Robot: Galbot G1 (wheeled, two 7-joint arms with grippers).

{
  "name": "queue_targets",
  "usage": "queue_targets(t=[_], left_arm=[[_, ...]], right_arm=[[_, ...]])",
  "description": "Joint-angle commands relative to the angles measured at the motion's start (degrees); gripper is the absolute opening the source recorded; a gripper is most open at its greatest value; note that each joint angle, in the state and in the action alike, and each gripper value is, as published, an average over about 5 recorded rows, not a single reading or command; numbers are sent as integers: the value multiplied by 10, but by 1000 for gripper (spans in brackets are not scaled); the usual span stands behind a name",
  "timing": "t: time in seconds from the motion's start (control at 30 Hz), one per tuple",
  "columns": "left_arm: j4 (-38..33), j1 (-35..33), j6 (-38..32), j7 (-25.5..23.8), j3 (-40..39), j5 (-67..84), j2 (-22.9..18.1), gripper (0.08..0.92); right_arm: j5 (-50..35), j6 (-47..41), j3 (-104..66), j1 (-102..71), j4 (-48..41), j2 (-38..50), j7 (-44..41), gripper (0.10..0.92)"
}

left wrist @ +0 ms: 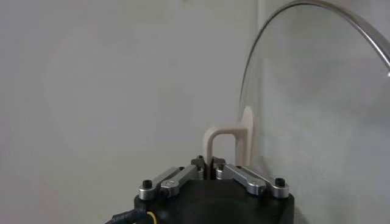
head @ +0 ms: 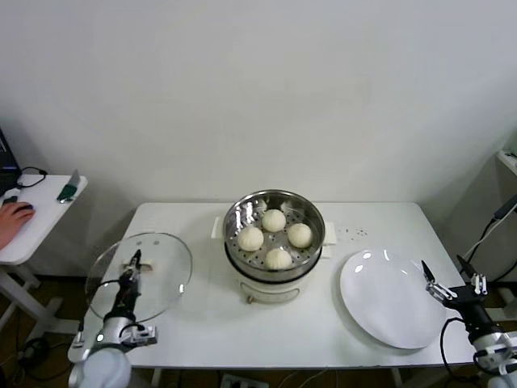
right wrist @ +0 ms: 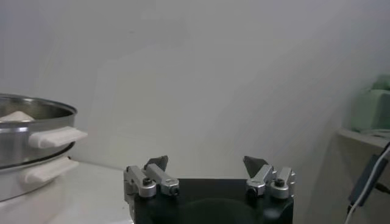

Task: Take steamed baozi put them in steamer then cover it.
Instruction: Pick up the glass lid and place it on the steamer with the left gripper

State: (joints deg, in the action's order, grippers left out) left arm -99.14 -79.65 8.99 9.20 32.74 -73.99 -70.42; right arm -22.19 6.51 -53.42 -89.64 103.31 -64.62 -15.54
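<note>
Buns loaded; lid gripped and waiting to go on.

The bench [head: 266, 339] fills the lower half of the head view, with the steamer [head: 311, 214] at its centre and an empty white plate [head: 388, 303] at lower right. All four steamed baozi [head: 274, 220] sit inside the basket, so loading looks done; only covering remains. The cover [head: 166, 259], at lower left, is off the steamer and well apart from it. The left gripper [left wrist: 212, 165] is clenched on the cover's white handle [left wrist: 226, 141]. The right gripper [right wrist: 207, 164], at the lower right edge beside the plate, stands released and idle.
</note>
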Motion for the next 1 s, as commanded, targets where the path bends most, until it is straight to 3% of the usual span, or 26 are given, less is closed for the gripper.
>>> queue_targets(t=[0.03, 0.27, 0.5, 0.73, 1.0], left_arm=[[-210, -104, 109, -2, -7, 13, 37, 149], [-282, -98, 158, -23, -50, 17, 79, 149], [-272, 11, 214, -75, -183, 20, 122, 149], [-242, 174, 257, -174, -348, -24, 95, 149], [-174, 318, 315, -252, -465, -31, 37, 149]], right_arm=[[3, -1, 7, 7, -10, 6, 5, 823], [20, -3, 26, 21, -23, 11, 18, 823], [38, -2, 47, 37, -31, 7, 27, 823], [50, 1, 54, 52, -43, -2, 30, 823], [53, 5, 46, 57, -55, -7, 29, 823]])
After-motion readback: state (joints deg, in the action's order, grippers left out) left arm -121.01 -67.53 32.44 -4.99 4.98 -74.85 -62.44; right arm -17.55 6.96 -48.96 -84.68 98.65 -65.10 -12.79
